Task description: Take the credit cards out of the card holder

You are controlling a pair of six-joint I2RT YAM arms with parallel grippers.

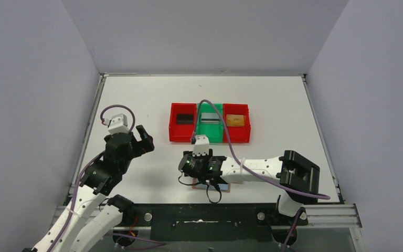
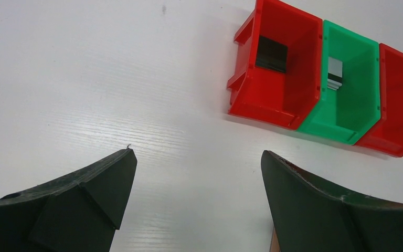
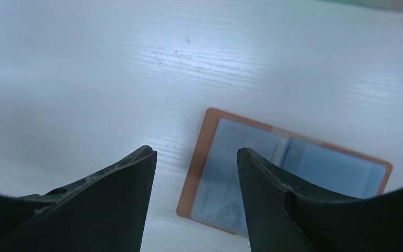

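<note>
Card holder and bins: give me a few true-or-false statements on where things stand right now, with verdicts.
1. The card holder lies open on the table. True.
2. The right gripper is shut on a card. False: its jaws stand open with nothing between them, over the card holder's edge.
3. The black card lies in the green bin. False: it lies in the left red bin; the green bin holds the silver-grey card.
4. The gold-orange card lies in the right red bin. True.
5. The left gripper is open and empty. True.
</note>
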